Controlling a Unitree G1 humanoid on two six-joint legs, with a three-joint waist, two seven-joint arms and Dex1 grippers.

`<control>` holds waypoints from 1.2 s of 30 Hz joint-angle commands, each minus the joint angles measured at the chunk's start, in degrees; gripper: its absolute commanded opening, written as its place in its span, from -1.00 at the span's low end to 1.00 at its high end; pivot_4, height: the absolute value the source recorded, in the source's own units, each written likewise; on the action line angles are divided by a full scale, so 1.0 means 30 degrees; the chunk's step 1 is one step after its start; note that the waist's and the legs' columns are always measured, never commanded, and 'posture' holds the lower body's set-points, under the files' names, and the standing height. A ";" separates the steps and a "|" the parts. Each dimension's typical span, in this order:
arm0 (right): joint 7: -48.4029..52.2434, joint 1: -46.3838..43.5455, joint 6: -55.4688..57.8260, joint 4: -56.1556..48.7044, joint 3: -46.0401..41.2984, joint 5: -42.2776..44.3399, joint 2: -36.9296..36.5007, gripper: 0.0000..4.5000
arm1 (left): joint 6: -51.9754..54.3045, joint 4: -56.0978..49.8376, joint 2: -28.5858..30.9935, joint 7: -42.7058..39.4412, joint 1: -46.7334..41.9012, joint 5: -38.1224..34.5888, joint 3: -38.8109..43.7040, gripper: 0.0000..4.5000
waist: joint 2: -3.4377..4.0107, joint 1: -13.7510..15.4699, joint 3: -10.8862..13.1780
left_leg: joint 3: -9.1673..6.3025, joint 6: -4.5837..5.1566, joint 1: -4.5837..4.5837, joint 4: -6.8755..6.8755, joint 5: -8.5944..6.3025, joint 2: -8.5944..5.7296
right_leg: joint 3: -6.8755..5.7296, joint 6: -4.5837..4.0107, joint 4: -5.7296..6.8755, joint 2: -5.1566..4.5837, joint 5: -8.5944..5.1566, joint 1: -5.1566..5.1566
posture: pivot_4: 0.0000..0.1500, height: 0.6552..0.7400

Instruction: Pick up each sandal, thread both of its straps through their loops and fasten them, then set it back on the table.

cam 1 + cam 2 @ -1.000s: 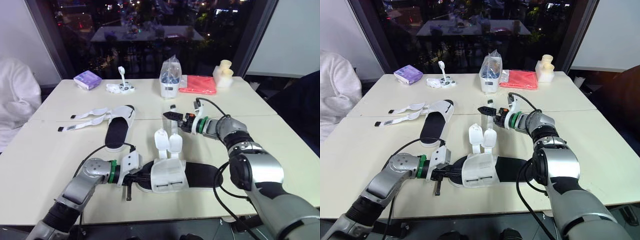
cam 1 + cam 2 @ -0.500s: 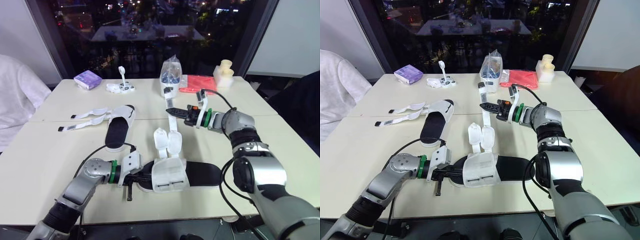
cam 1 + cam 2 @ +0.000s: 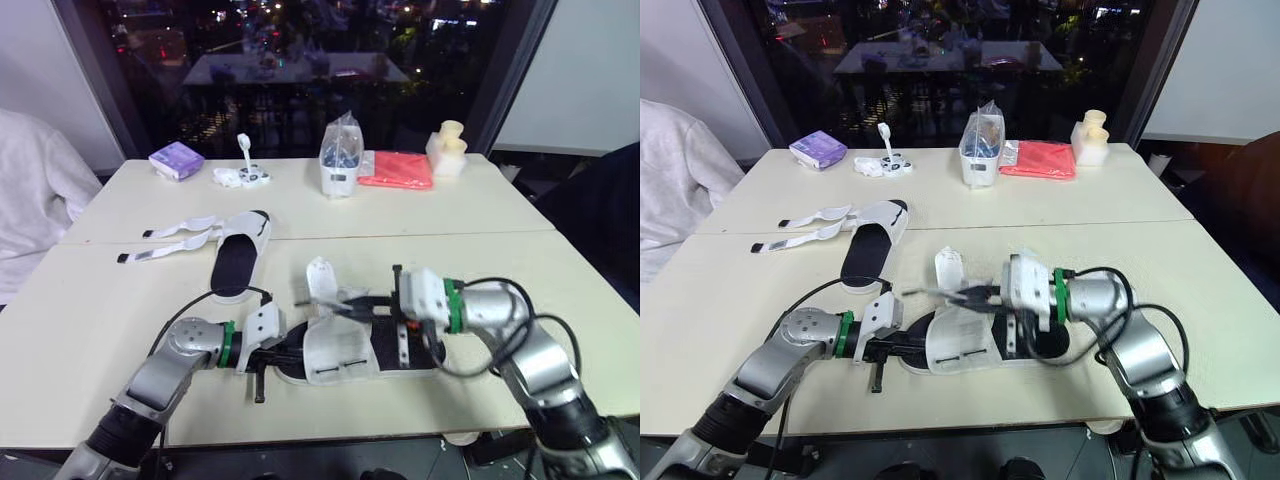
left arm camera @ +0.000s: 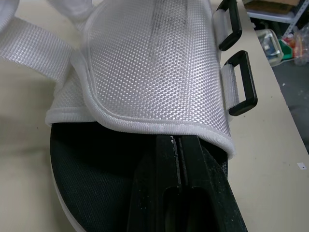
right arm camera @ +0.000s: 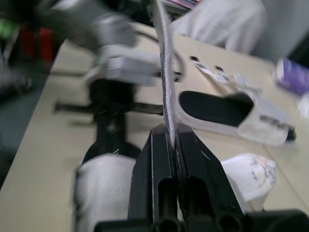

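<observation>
Sandal (image 3: 340, 352) nearest the robot lies on the worktop (image 3: 90, 300), with the left pincer (image 3: 288, 352) at its open end. The right pincer (image 3: 338, 304) has swung the strap down from mid-air over the upper.

Left wrist view: the fingers are closed together on the insole, and both black loops (image 4: 240, 83) are empty, so threading remains.

Right wrist view: the fingers clench the strap (image 5: 163, 72).

Near the table's (image 3: 100, 310) front edge, my left gripper (image 3: 290, 352) rests shut on the near sandal (image 3: 340, 350) at its end. My right gripper (image 3: 338, 304) pinches one strap (image 3: 350, 296) just above it. The other sandal (image 3: 238, 256) lies farther back, its straps spread loose toward the left edge.
</observation>
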 commanded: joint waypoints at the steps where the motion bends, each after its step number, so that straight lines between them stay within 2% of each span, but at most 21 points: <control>1: 0.0936 0.0326 -0.5954 0.0374 0.0185 -0.0754 -0.0473 -0.98 | -0.0145 0.0398 -0.0137 0.0171 0.0070 0.0317 -0.0309 -1.00 | -0.0001 -0.0005 0.0000 | 0.0002 0.0000 0.0012 0.0000 0.0000 0.0000 | 0.0001 0.0000 -0.0001 0.0000 -0.0001 0.0011 | 1.00 1.00; 7: 0.1856 0.0929 -1.4119 0.2428 0.1313 -0.1162 -0.1187 -0.98 | -0.0355 0.0806 -0.0254 0.0059 0.0423 0.0645 -0.0568 -1.00 | -0.0004 0.0054 -0.0002 | 0.0002 0.0001 0.0059 0.0003 0.0000 0.0003 | 0.0008 -0.0041 -0.0003 -0.0001 -0.0024 0.0057 | 1.00 1.00; 13: 0.1700 0.1732 -1.7457 0.3612 0.2910 -0.1644 -0.2681 -0.98 | -0.0450 0.0982 -0.0307 0.0063 0.0379 0.0733 -0.0566 -1.00 | -0.0006 0.0042 -0.0003 | 0.0002 0.0001 0.0077 0.0002 0.0000 0.0005 | 0.0011 -0.0070 0.0000 -0.0007 -0.0040 0.0068 | 1.00 1.00; 16: 0.1243 0.1638 -1.8864 0.4677 0.3473 -0.2601 -0.3017 -0.60 | -0.0537 0.1117 -0.0368 0.0131 0.0296 0.0788 -0.0557 -1.00 | -0.0005 0.0029 -0.0003 | 0.0004 0.0001 0.0096 0.0001 0.0000 0.0009 | 0.0013 -0.0074 0.0002 -0.0006 -0.0041 0.0078 | 1.00 1.00; 22: 0.0343 0.1058 -1.9884 0.6183 0.3571 -0.3403 -0.4321 0.74 | -0.0784 0.1236 -0.0472 0.0252 0.0389 0.0943 -0.0732 -1.00 | -0.0006 0.0036 -0.0003 | 0.0019 0.0000 0.0167 0.0000 -0.0001 0.0011 | 0.0022 -0.0100 0.0011 -0.0022 -0.0055 0.0135 | 1.00 1.00; 29: -0.0845 0.1399 -2.0701 0.7264 0.3383 -0.3750 -0.6584 0.74 | -0.0969 0.1180 -0.0596 0.0448 0.0527 0.0936 -0.1019 -1.00 | -0.0006 0.0210 -0.0003 | 0.0021 -0.0001 0.0230 -0.0007 -0.0005 0.0010 | 0.0021 -0.0165 0.0007 -0.0043 -0.0093 0.0190 | 1.00 1.00; 32: -0.1502 0.2498 -2.1450 0.8186 0.2890 -0.3916 -0.7953 0.74 | -0.1164 0.1380 -0.0732 0.0397 0.0480 0.0936 -0.1188 -1.00 | -0.0004 0.0423 -0.0005 | 0.0031 -0.0001 0.0235 -0.0007 -0.0005 0.0010 | 0.0025 -0.0166 0.0007 -0.0046 -0.0094 0.0191 | 1.00 1.00; 36: -0.2721 0.2807 -2.2077 0.8611 0.2189 -0.4690 -0.8270 0.74 | -0.1314 0.1692 -0.0859 0.0336 0.0332 0.0950 -0.1263 -1.00 | -0.0001 0.0440 -0.0007 | 0.0039 0.0003 0.0236 -0.0008 -0.0007 0.0010 | 0.0025 -0.0169 -0.0010 -0.0050 -0.0095 0.0201 | 1.00 1.00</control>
